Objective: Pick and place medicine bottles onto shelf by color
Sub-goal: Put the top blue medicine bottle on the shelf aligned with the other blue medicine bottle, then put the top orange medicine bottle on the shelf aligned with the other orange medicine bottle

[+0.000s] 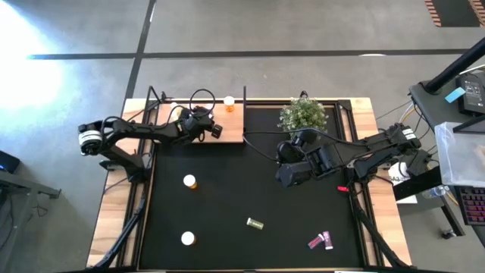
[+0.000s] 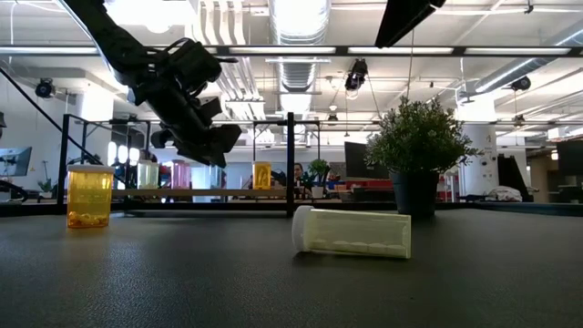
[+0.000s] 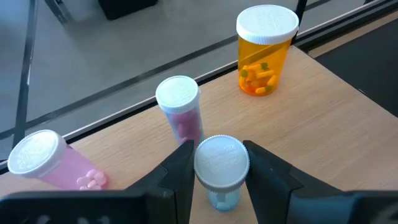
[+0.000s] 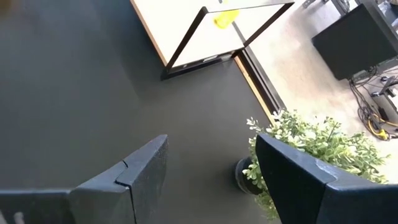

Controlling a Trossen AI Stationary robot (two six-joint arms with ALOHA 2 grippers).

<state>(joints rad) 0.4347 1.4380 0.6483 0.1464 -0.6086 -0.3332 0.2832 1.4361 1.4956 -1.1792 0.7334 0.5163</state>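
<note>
Left gripper (image 3: 219, 171) clamped on white-capped blue-teal bottle (image 3: 221, 171) over shelf (image 3: 336, 118), beside two pink bottles (image 3: 181, 112), orange bottle (image 3: 264, 50). Right gripper (image 4: 208, 171) apart, empty, above tabletop near plant (image 4: 311, 149).

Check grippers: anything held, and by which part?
Left gripper is shut on a white-capped blue-teal bottle, clamped on its cap and upper body over the shelf. Right gripper is open, holding nothing.

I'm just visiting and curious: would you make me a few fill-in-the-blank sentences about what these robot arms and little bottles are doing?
1. The left pincer is shut on a bottle with a ____ cap.
2. The right pincer holds ____.
3. On the black mat, the yellowish bottle lies on its ____.
4. The orange bottle on the shelf stands ____.

Missing words: white; nothing; side; upright
</note>
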